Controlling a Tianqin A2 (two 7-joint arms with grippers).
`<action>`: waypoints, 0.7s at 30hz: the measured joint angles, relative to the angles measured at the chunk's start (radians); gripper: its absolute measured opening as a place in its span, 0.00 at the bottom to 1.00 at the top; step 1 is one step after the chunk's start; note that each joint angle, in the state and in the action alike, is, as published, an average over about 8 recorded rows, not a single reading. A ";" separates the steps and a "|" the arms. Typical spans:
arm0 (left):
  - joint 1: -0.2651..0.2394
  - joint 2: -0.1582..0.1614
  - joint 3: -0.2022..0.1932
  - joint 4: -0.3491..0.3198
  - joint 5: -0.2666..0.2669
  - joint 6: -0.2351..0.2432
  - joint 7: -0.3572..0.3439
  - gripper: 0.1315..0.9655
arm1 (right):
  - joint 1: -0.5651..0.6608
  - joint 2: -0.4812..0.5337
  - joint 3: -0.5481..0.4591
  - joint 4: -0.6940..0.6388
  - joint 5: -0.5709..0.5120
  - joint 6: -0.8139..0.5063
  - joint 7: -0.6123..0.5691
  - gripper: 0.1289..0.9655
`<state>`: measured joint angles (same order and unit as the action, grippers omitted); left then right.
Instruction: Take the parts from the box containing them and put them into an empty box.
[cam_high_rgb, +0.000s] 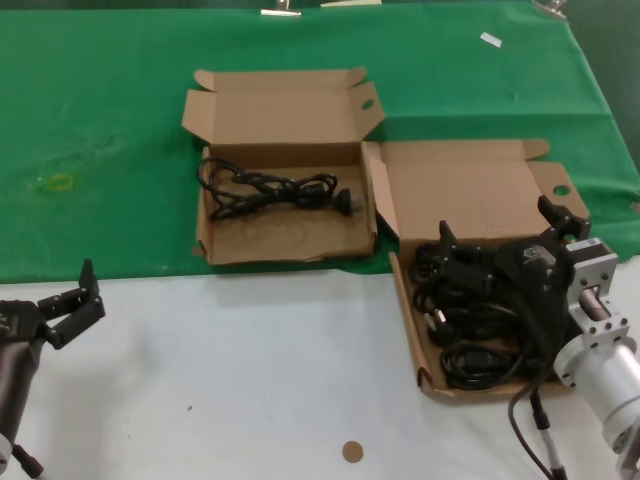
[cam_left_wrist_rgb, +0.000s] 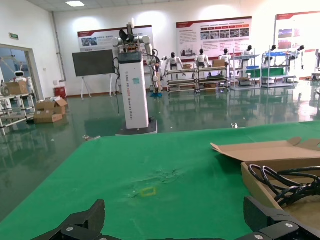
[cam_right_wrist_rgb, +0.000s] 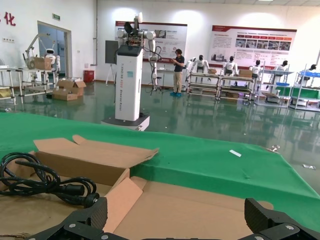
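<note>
While right claw (cam_high_rgb: 497, 236) hangs wide over cords (cam_high_rgb: 470, 320), left claw (cam_high_rgb: 72, 296) wide, idle; hall in wrist views only.

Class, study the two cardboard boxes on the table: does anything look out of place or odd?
Yes. The squarish box, meant to be empty, already holds one coiled power cord. The wider box holds a heap of cords beneath the open right end effector. The open left end effector waits at the near left.
</note>
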<state>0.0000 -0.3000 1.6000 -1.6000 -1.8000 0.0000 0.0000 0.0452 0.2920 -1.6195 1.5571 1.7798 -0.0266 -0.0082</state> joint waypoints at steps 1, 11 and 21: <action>0.000 0.000 0.000 0.000 0.000 0.000 0.000 1.00 | 0.000 0.000 0.000 0.000 0.000 0.000 0.000 1.00; 0.000 0.000 0.000 0.000 0.000 0.000 0.000 1.00 | 0.000 0.000 0.000 0.000 0.000 0.000 0.000 1.00; 0.000 0.000 0.000 0.000 0.000 0.000 0.000 1.00 | 0.000 0.000 0.000 0.000 0.000 0.000 0.000 1.00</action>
<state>0.0000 -0.3000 1.6000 -1.6000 -1.8000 0.0000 0.0000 0.0452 0.2920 -1.6195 1.5571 1.7798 -0.0266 -0.0082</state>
